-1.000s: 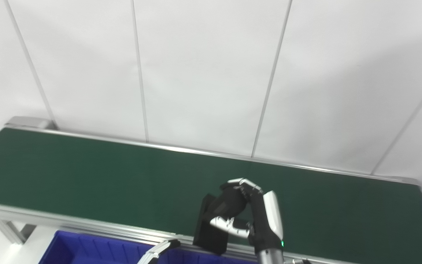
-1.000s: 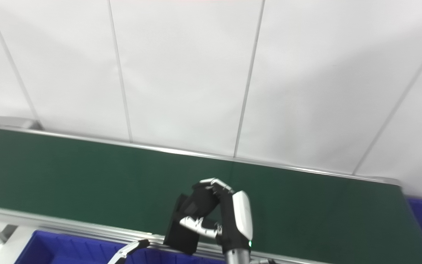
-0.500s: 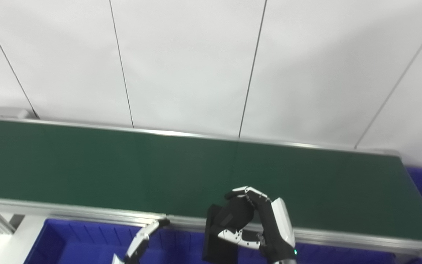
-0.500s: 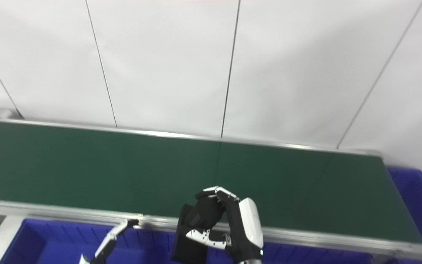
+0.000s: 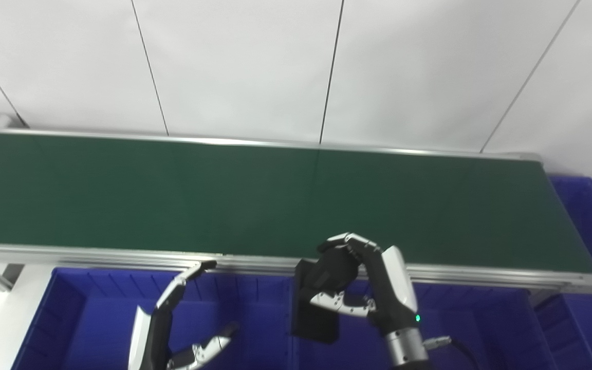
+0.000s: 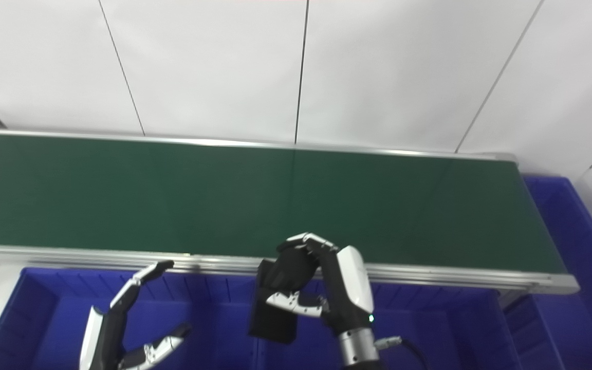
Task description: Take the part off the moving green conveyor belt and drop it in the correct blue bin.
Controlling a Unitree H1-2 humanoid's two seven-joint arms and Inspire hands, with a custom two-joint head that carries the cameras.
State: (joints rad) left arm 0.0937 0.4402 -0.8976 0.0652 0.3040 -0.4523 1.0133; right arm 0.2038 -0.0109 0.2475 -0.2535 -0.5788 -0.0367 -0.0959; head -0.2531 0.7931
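I have the part [image 5: 314,318], a flat black block, clamped in my right hand [image 5: 360,288]: my fingers [image 5: 350,241] curl over its top edge and my thumb presses across its face, so it hangs almost upright with its lower end free. It is off the green conveyor belt [image 5: 172,200] altogether and sits in front of the belt's near aluminium rail [image 5: 95,254], over the row of blue bins below. Its bottom edge is low between the left bin [image 5: 95,313] and the bin to its right [image 5: 481,318], about where the two meet, and I cannot tell from here which side of the divider it is really over. My left hand [image 5: 172,329] holds nothing; it waits over the left bin with fingers spread, the longest reaching up near the rail. A third blue bin [image 5: 584,205] stands off the belt's right end. So I judge the pick done and the carry nearly done; the drop is what remains. Next I need to settle which bin is the right one, bring the part clearly over that bin's interior and away from the wall between them, then loosen fingers and thumb together so it falls straight. Released where it hangs, it could well strike the divider and tip into the wrong side.
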